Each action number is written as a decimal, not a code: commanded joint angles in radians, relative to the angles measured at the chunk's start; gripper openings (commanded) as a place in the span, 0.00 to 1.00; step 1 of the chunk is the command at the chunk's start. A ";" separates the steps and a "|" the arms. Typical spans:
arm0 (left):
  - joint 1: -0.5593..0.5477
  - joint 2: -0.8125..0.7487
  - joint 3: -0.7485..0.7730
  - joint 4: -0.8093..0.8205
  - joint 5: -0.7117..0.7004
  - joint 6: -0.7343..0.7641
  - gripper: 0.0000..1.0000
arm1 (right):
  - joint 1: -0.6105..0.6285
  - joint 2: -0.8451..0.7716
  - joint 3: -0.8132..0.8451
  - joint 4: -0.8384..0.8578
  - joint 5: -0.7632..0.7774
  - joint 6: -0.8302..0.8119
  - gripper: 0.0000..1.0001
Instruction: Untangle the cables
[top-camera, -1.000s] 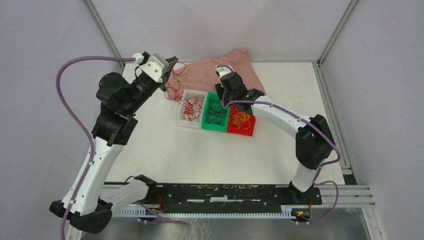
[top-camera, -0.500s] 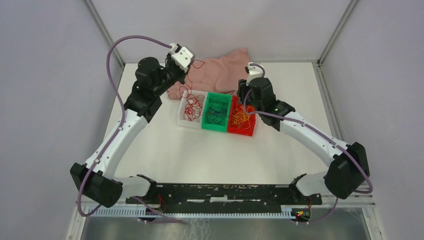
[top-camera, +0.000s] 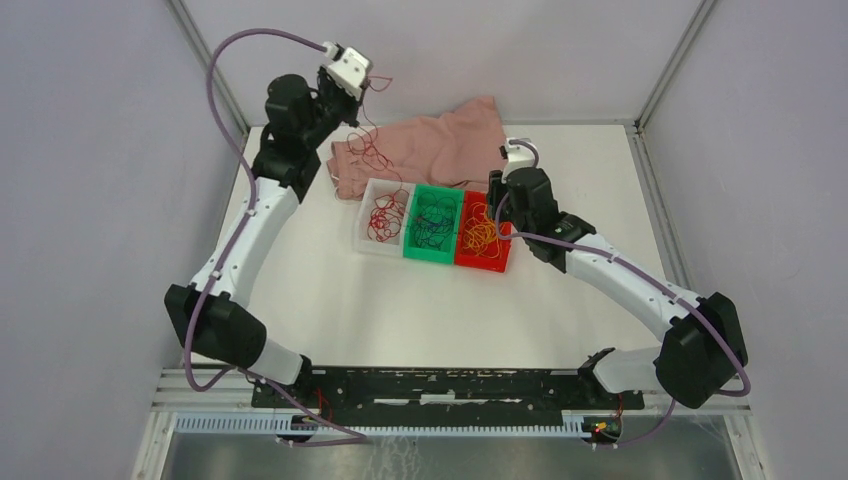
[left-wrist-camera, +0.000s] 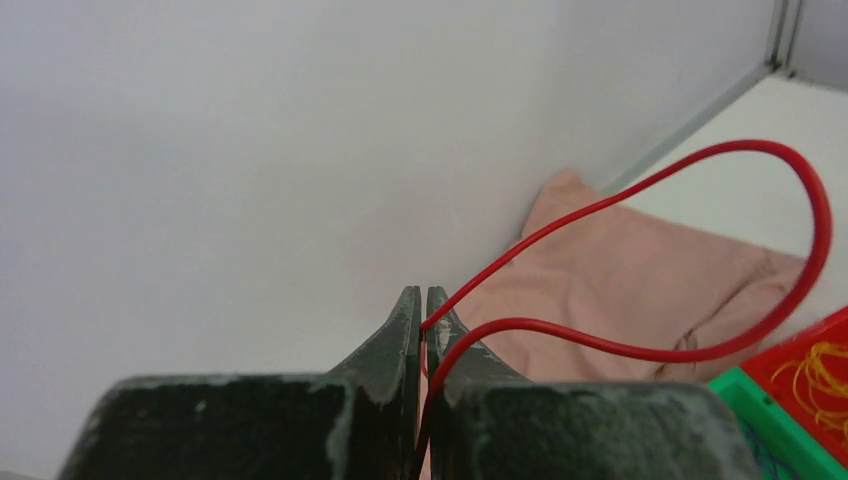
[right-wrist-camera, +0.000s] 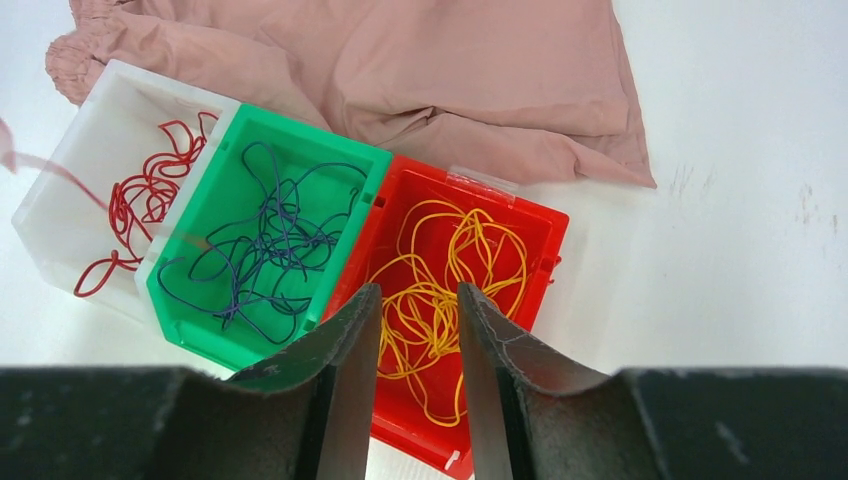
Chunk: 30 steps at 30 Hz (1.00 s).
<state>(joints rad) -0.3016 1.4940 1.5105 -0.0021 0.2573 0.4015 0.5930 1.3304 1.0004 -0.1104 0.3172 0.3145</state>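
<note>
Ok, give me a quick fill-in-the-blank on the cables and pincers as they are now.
The red cable is pinched by the ____ pincer.
The yellow cables lie in the ____ bin.
The green bin holds ____ cables.
The right pincer is ____.
Missing: left; red; blue; open.

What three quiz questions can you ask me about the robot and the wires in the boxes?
1. True or false: the left tool is shut on a red cable.
2. Which colour of bin holds the yellow cables? A white, B green, C red.
3. What colour is the cloth lying behind the green bin?

Key
1. True: the jaws pinch it and it loops out to the side.
2. C, the red bin.
3. Pink.
</note>
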 joint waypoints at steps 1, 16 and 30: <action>0.034 -0.023 0.164 0.069 0.150 -0.117 0.03 | -0.007 -0.026 0.000 0.057 0.005 0.021 0.39; 0.033 -0.080 -0.002 0.052 0.233 -0.185 0.03 | -0.011 -0.033 -0.022 0.064 0.003 0.052 0.37; 0.058 -0.036 0.012 0.063 0.216 -0.144 0.03 | -0.019 -0.065 -0.063 0.061 0.016 0.055 0.34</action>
<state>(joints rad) -0.2581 1.4647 1.3994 0.0227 0.4488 0.2771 0.5816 1.2953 0.9417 -0.0891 0.3180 0.3553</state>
